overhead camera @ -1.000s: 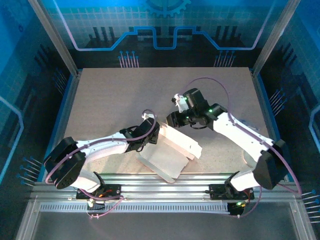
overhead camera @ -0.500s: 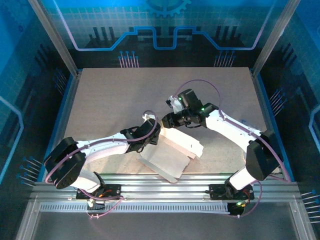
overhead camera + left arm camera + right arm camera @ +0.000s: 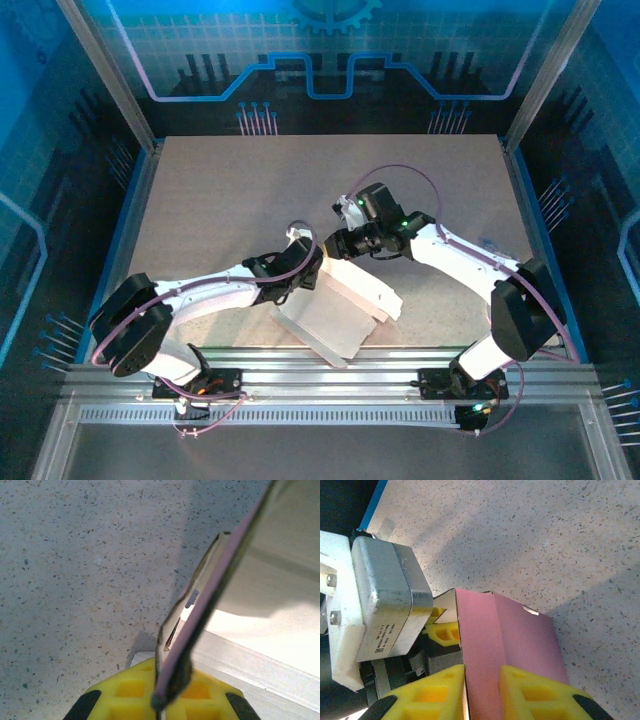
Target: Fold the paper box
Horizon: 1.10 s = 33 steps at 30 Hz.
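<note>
A speckled beige tabletop (image 3: pixel 220 200) is being viewed from above, with two white robot arms reaching in from the near edge.

On the left, the left gripper (image 3: pixel 306 268) is being held low against the left side of the paper box (image 3: pixel 345 310). The box is a thin cardboard piece, pink on one face and whitish on the other, lying near the middle of the table toward the near edge. In the left wrist view, the yellow fingertips (image 3: pixel 120 687) are being pressed together on a pink-edged panel, which is being held up off the surface at a tilt.

In the middle, the remaining whitish panels are being left spread out, mostly flat. A creased strip along the right side looks partly lifted.

On the right, the right gripper (image 3: pixel 337 243) is being positioned at the far corner of the box, just beside the left gripper. In the right wrist view, its yellow pads (image 3: pixel 535 692) are being held part-way apart with a creased pink panel between them. Whether that panel is being pinched or only bracketed cannot be told.

The fold is judged to be partly done. One wall is being raised, while the other walls and the flaps are yet to be stood up and tucked in.
</note>
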Available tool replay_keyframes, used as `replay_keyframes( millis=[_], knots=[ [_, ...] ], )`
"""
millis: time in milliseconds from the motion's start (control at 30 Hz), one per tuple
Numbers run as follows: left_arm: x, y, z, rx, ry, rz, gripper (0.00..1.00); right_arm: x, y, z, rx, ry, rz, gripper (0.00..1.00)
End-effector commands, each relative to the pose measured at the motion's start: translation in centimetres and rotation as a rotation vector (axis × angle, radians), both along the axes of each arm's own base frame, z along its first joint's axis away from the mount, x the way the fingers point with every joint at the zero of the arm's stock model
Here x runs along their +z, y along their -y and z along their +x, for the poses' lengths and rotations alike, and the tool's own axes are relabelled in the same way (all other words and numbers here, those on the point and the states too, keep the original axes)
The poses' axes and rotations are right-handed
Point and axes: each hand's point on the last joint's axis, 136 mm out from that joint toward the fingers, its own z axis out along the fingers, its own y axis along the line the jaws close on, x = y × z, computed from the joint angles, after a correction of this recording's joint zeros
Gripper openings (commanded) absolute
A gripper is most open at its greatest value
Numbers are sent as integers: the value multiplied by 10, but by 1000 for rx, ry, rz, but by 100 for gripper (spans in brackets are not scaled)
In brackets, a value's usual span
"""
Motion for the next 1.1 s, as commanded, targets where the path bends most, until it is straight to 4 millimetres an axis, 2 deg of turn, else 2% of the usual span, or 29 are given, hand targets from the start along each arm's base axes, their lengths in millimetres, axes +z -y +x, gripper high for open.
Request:
replay_keyframes(
  millis=[0,233,433,700,800,900,1067],
  knots=[
    [-40,-17,-39,-70,-188,129,0,-15,8,-6,-6,15,-84,23],
    [-31,-10,-44,-109,-200,86,0,-33,28,-2,-49,170,-352,19],
    [-19,-3,-50,-138,-208,22,6,-31,32,0,-36,326,-501,16],
    [-2,-6,-53,-142,-217,-70,13,-29,31,0,-7,452,-597,13],
    [6,-9,-55,-140,-213,-127,20,-31,29,0,4,475,-619,13],
    [18,-15,-56,-137,-203,-202,26,-32,27,0,13,490,-635,12],
    [24,-31,-56,-99,-211,-266,28,-34,22,0,16,488,-625,11]
  ],
)
